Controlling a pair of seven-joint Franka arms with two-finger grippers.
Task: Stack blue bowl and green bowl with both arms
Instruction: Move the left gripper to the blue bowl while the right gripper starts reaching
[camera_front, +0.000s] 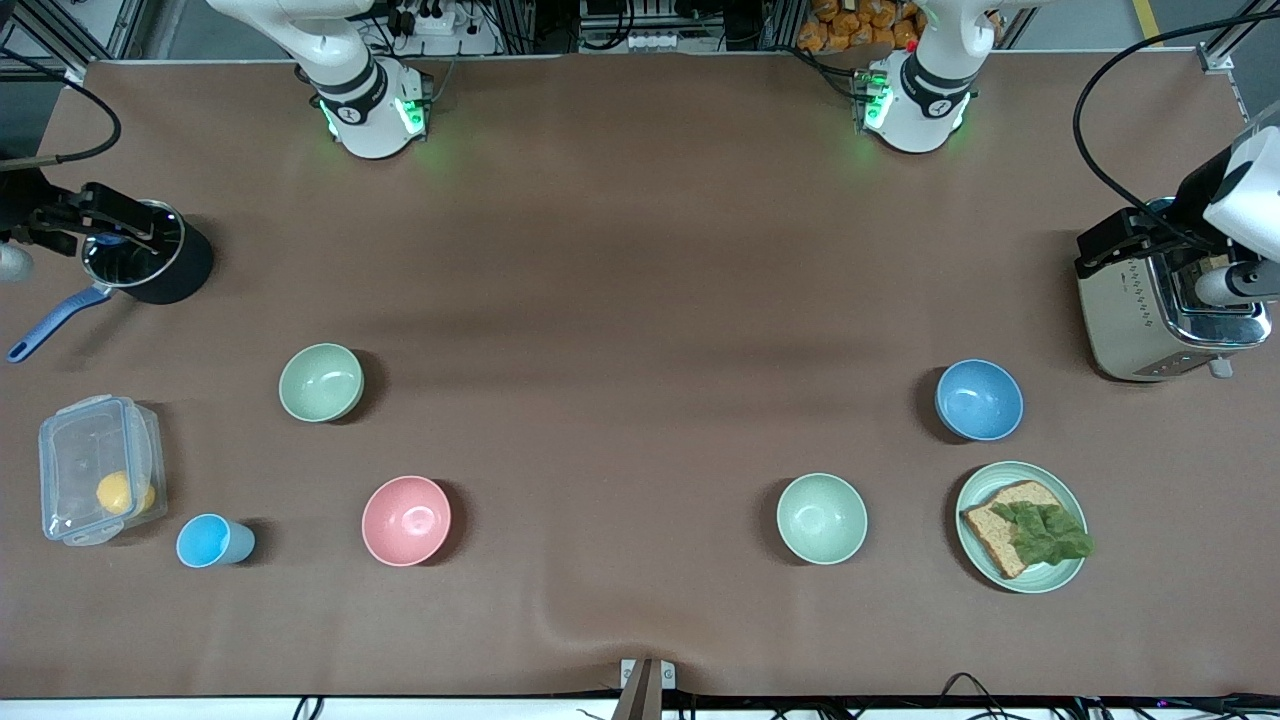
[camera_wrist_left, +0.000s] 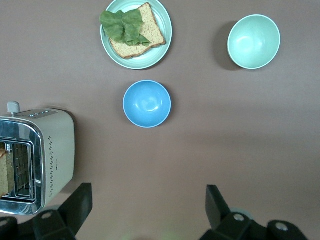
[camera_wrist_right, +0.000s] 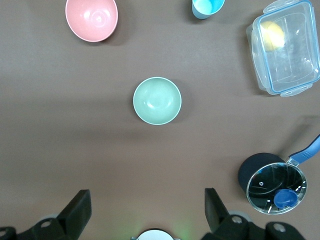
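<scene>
The blue bowl (camera_front: 979, 400) stands upright toward the left arm's end of the table, beside the toaster; it also shows in the left wrist view (camera_wrist_left: 147, 104). The sage green bowl (camera_front: 320, 382) stands upright toward the right arm's end, also in the right wrist view (camera_wrist_right: 157, 100). My left gripper (camera_front: 1130, 240) hangs high over the toaster, open and empty (camera_wrist_left: 148, 192). My right gripper (camera_front: 110, 222) hangs high over the black pot, open and empty (camera_wrist_right: 147, 196). Neither gripper touches a bowl.
A paler mint bowl (camera_front: 822, 518) and a mint plate (camera_front: 970, 495) with bread and lettuce lie nearer the camera than the blue bowl. A pink bowl (camera_front: 406, 520), a light-blue cup (camera_front: 213, 541), a clear lidded box (camera_front: 100, 482), a black pot (camera_front: 150, 255) and a toaster (camera_front: 1165, 300) also stand on the table.
</scene>
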